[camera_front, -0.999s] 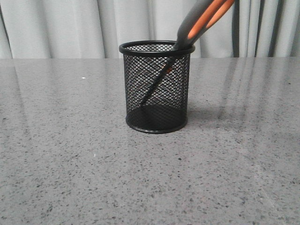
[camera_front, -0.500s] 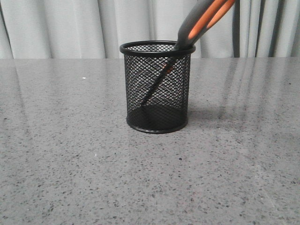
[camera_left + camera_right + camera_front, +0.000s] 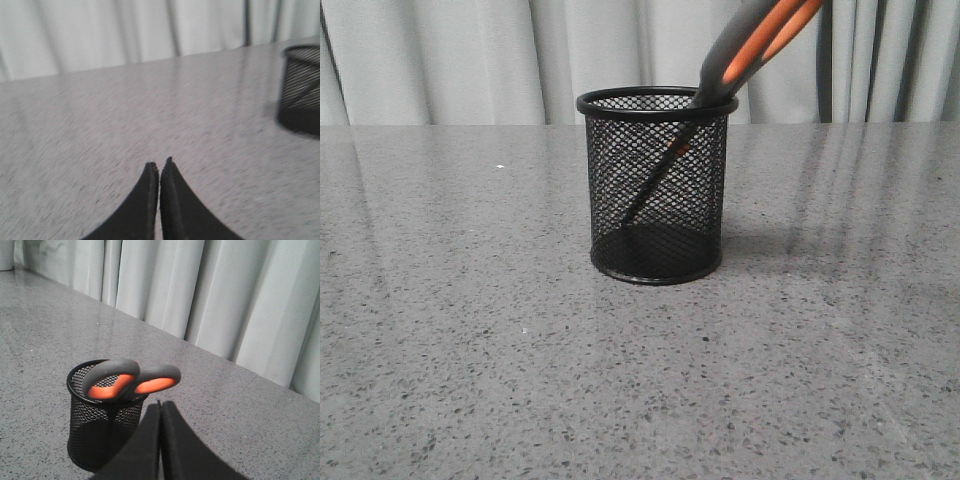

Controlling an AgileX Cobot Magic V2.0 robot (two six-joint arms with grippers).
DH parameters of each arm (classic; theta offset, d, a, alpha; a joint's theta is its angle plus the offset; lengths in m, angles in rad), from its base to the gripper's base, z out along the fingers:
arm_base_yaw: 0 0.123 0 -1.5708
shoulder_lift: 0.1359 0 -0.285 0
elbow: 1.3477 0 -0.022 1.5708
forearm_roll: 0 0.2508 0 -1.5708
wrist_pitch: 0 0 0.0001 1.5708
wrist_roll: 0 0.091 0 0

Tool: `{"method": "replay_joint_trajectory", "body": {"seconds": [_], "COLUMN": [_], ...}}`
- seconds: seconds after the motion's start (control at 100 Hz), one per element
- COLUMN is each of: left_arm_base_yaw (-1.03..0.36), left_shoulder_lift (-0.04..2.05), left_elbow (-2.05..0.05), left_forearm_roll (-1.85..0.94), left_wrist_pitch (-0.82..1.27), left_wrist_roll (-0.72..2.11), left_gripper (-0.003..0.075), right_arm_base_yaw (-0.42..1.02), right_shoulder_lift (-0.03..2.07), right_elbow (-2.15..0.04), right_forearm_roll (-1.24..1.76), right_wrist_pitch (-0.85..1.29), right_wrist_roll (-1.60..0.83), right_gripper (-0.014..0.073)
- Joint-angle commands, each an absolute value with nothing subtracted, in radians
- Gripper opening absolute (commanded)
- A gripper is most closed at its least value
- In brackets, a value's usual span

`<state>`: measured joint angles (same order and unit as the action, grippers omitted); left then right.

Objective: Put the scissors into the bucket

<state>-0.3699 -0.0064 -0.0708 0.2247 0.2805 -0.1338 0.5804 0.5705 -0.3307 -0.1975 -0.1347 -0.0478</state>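
Observation:
The black wire-mesh bucket (image 3: pixel 657 185) stands upright in the middle of the grey table. The scissors (image 3: pixel 752 45) stand in it, blades down inside the mesh, grey and orange handles leaning out over the rim to the right. In the right wrist view the bucket (image 3: pixel 102 427) and the scissors' handles (image 3: pixel 131 379) sit just beyond my right gripper (image 3: pixel 160 403), which is shut and empty, apart from them. My left gripper (image 3: pixel 159 162) is shut and empty over bare table, with the bucket (image 3: pixel 302 90) far off to its side. Neither gripper shows in the front view.
The speckled grey table (image 3: pixel 470 330) spreads wide around the bucket. Pale curtains (image 3: pixel 470 60) hang behind its far edge.
The bucket has shifted very slightly to the right in the front view. The scissors stay leaning in it.

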Motion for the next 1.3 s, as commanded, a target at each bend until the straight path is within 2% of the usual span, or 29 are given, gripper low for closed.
{"method": "replay_joint_trajectory", "body": {"seconds": [0.0,0.09,0.23,0.4,1.289], "left_arm_base_yaw": [-0.257,-0.147,-0.066,-0.066,-0.066], "left_shoulder_lift": [-0.025,-0.025,-0.034,-0.034,-0.034], "left_elbow": [-0.049,-0.001,0.051,0.049,0.051], "left_forearm_roll": [0.063,0.049,0.069,0.049,0.036], "left_wrist_pitch": [0.137,0.098,0.13,0.283,0.275], "left_wrist_roll": [0.024,0.024,0.022,0.022,0.025], "left_gripper": [-0.002,-0.002,-0.002,-0.002,-0.002], "right_arm_base_yaw": [0.576,0.576,0.576,0.576,0.576], "right_shoulder_lift": [0.573,0.573,0.573,0.573,0.571], "right_elbow": [-0.357,-0.357,-0.357,-0.357,-0.331], "right_forearm_roll": [-0.205,-0.205,-0.205,-0.205,-0.201], "right_wrist_pitch": [-0.215,-0.215,-0.215,-0.215,-0.239], "right_wrist_roll": [-0.056,-0.056,-0.056,-0.056,-0.056], "right_gripper": [-0.005,-0.005,-0.005,-0.005,-0.005]}}
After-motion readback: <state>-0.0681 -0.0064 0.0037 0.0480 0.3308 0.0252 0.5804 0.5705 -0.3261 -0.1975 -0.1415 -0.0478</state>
